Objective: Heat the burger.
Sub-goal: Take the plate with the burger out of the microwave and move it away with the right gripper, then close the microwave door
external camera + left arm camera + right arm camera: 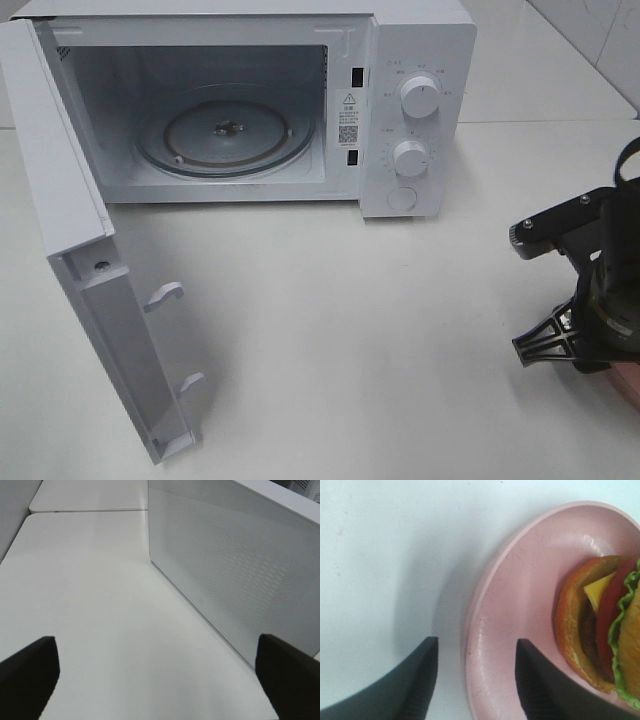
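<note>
Burger (pixel 600 630): lies on its side on the pink plate (pixel 520 605), off-centre, toward the rim away from the right gripper (pixel 472 680). The plate sits at the table's (pixel 350 300) right edge, mostly hidden in the high view.

Right gripper: jaws part open, straddling the plate's near rim, one finger outside, one over the plate; nothing held.

Left gripper (pixel 160 680): jaws wide apart, empty, beside the microwave's (pixel 400 80) door (pixel 70 200).

Microwave: door swung fully open, turntable (pixel 225 135) bare.

Risks:
- A rim-only pinch may let the plate tilt under the off-centre load, so the burger could roll or slide off.
- A jaw closing short of the rim may push the plate away.
- A low carry could clip the cavity sill.
</note>
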Robot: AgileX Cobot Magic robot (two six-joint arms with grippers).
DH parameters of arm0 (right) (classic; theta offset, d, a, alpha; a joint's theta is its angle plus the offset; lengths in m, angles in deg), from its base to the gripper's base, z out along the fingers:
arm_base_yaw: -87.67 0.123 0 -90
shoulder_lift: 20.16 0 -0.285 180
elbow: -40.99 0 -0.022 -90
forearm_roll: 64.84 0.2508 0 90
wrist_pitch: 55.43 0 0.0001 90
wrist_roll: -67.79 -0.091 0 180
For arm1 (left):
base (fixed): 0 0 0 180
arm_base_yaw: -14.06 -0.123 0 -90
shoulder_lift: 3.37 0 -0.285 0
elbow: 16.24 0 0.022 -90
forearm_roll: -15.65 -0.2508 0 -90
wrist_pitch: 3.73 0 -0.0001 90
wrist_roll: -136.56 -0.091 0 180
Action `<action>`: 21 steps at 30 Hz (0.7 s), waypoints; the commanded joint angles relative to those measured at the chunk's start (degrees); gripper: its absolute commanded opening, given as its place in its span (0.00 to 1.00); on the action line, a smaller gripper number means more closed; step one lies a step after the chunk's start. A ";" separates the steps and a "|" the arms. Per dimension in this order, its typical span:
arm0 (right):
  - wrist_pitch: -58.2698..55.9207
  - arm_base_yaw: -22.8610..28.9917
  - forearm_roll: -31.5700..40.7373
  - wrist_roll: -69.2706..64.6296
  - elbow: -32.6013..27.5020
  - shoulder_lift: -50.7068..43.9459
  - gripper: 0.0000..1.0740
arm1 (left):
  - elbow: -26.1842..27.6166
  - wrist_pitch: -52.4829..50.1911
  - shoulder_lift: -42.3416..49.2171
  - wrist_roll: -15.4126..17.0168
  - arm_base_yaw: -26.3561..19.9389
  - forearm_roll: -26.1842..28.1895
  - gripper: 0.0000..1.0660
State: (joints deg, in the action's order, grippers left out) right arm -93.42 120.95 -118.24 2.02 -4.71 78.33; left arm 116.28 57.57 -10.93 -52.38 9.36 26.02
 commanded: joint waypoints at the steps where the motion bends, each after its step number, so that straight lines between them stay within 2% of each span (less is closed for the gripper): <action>1: 0.86 -0.34 2.18 1.95 0.29 -3.15 0.50 | -0.11 0.17 0.40 0.11 0.23 0.00 0.94; 10: 3.67 -0.34 15.01 17.53 0.29 -14.09 0.50 | -0.11 0.17 0.40 0.11 0.23 0.00 0.94; 13: 4.18 -0.34 21.66 25.38 0.29 -18.79 0.50 | -0.11 0.17 0.40 0.11 0.23 0.00 0.94; 15: 4.24 -0.34 22.86 27.04 0.29 -19.77 0.50 | -0.11 0.17 0.40 0.11 0.23 0.00 0.94; 16: 4.35 -0.34 25.73 31.28 0.29 -22.23 0.51 | -0.11 0.17 0.40 0.11 0.23 0.00 0.94; 21: 4.07 -0.34 31.00 38.33 0.29 -27.27 0.58 | -0.11 0.17 0.40 0.11 0.23 0.00 0.94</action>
State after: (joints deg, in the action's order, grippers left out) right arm -89.53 120.95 -88.10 38.17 -4.71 51.51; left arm 116.28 57.57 -10.93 -52.38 9.36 26.02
